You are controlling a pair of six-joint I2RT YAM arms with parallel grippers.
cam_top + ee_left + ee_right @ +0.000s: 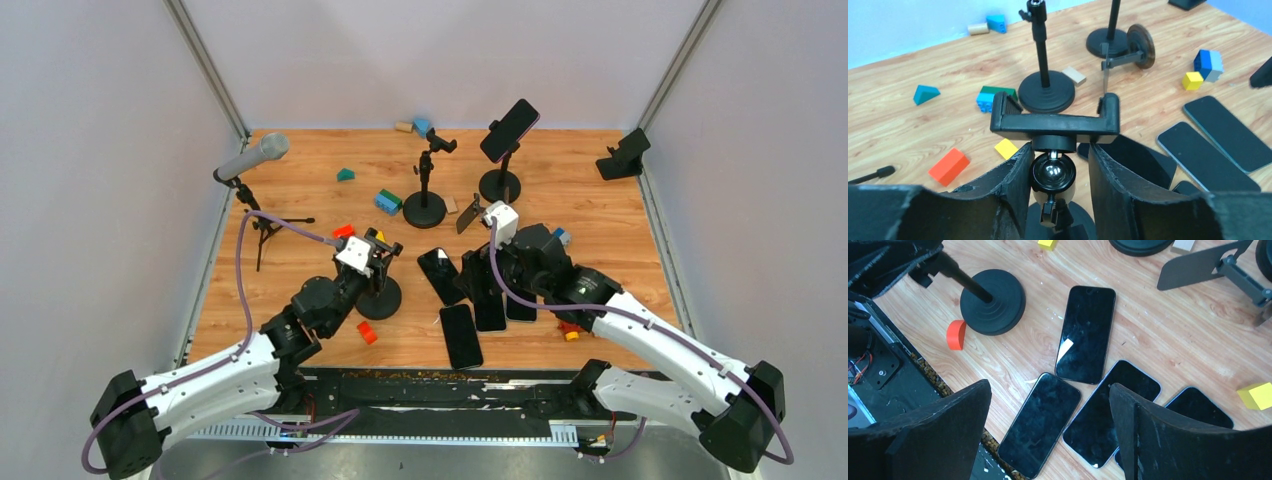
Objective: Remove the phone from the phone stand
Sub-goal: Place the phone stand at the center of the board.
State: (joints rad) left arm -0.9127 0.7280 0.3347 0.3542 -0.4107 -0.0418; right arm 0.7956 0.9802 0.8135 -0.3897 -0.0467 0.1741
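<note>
Wooden desk carries several flat phones. Left pincer sits partly open astride an empty stand at its ball joint; right pincer hangs wide open, holding nothing.

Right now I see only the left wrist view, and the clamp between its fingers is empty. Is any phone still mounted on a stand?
Observer: Yes. The top view shows one phone tilted in the clamp of the far stand, right of centre.
Operator: Where is the right gripper?
Observer: The right gripper hangs open and empty above four phones lying flat on the table, near the front edge.
</note>
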